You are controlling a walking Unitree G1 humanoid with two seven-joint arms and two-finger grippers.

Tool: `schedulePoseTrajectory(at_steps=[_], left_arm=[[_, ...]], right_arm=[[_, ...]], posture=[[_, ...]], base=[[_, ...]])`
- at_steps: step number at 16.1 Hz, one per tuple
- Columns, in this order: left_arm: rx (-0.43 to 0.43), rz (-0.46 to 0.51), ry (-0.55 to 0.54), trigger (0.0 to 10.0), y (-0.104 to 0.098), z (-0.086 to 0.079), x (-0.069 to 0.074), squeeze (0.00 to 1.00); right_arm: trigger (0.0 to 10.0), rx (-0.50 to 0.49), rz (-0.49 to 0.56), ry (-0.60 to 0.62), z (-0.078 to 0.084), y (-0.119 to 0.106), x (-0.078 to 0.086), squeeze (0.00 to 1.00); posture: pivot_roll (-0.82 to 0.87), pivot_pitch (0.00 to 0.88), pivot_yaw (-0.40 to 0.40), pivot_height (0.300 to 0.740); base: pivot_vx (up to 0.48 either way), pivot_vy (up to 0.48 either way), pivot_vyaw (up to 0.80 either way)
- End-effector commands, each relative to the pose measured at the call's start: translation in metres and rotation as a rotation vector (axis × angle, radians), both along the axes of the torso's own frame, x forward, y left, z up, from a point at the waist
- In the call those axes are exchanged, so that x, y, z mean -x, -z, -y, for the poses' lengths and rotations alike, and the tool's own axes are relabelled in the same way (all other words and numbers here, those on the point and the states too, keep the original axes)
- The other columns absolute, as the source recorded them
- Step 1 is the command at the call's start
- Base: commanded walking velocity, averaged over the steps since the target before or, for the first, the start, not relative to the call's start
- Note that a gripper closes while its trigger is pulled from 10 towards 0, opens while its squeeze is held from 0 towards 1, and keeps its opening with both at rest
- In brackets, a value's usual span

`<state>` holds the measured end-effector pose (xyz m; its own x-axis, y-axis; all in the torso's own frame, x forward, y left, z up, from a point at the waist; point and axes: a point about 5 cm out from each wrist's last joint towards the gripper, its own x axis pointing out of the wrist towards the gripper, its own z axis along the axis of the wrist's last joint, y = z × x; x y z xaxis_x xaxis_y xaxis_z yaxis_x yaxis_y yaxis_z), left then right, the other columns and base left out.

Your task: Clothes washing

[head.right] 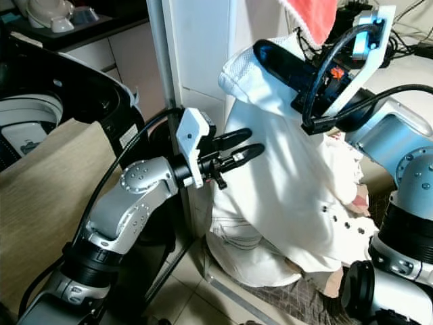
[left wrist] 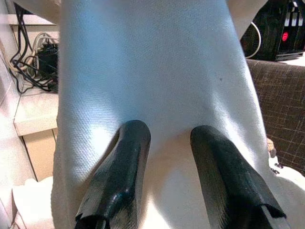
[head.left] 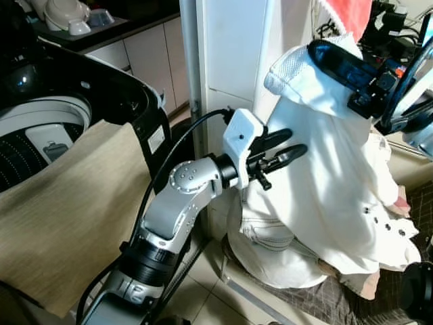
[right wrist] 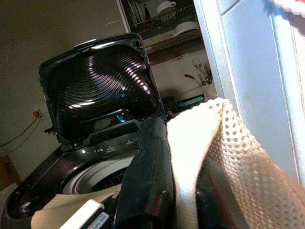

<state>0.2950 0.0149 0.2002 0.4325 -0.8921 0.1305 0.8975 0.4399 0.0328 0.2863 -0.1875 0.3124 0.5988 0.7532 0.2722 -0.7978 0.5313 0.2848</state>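
A white garment [head.left: 331, 183] hangs in front of me, its lower part piled on a brown checked seat [head.left: 308, 298]. My right gripper [head.right: 284, 64] is up high, shut on the garment's mesh-lined top edge [right wrist: 209, 138]. At mid height my left gripper [head.left: 293, 143] is open, both fingers pressed against the cloth [left wrist: 157, 71] with nothing between them. The washing machine [head.left: 40, 128] stands to the left with its black lid [right wrist: 95, 90] raised. A beige cloth [head.left: 67, 217] is draped over the machine's front.
A white pillar or cabinet [head.left: 230, 54] stands right behind the left gripper. A pink-red cloth [head.left: 348, 13] hangs above the garment. Cables and a black box [left wrist: 276, 33] sit behind it. A kitchen counter with dishes [head.left: 67, 17] is at the far left.
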Motion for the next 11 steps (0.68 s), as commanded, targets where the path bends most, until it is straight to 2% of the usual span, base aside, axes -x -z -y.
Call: schedulePoseTrajectory(at_steps=[1,2,4,6,9,10,11], left_arm=[[0.037,-0.004,0.020,10.0,-0.004,-0.004,0.001,1.00],[0.048,0.000,0.029,10.0,-0.006,-0.006,0.001,1.00],[0.146,-0.010,0.068,10.0,-0.014,-0.028,0.003,1.00],[0.193,-0.037,0.016,10.0,-0.017,-0.050,-0.006,1.00],[0.144,-0.046,-0.065,10.0,-0.008,-0.056,-0.018,1.00],[0.144,-0.055,-0.049,10.0,-0.007,-0.050,-0.017,1.00],[0.134,-0.072,-0.026,10.0,-0.002,-0.038,-0.015,1.00]], right_arm=[[0.0,0.008,0.028,-0.014,-0.003,-0.006,0.004,0.00],[0.0,0.008,0.027,-0.012,-0.002,-0.006,0.004,0.00],[0.0,0.010,0.023,-0.008,-0.001,-0.005,0.005,0.00],[0.0,0.015,0.022,-0.015,-0.001,-0.005,0.006,0.00],[0.0,0.021,0.022,-0.032,-0.005,-0.005,0.006,0.00],[0.0,0.020,0.023,-0.036,-0.006,-0.005,0.006,0.00],[0.0,0.022,0.024,-0.039,-0.007,-0.005,0.006,0.00]], posture=[[-0.17,0.000,0.050,0.740],[-0.17,0.000,0.050,0.740],[-0.17,0.000,0.049,0.740],[-0.17,0.000,0.048,0.740],[-0.17,0.000,0.045,0.740],[-0.17,0.000,0.045,0.740],[-0.17,0.000,0.045,0.740]], base=[[0.000,0.000,0.00],[0.000,0.000,0.00],[0.000,0.000,0.00],[0.000,0.000,0.00],[0.000,0.000,0.00],[0.000,0.000,0.00],[0.000,0.000,0.00]])
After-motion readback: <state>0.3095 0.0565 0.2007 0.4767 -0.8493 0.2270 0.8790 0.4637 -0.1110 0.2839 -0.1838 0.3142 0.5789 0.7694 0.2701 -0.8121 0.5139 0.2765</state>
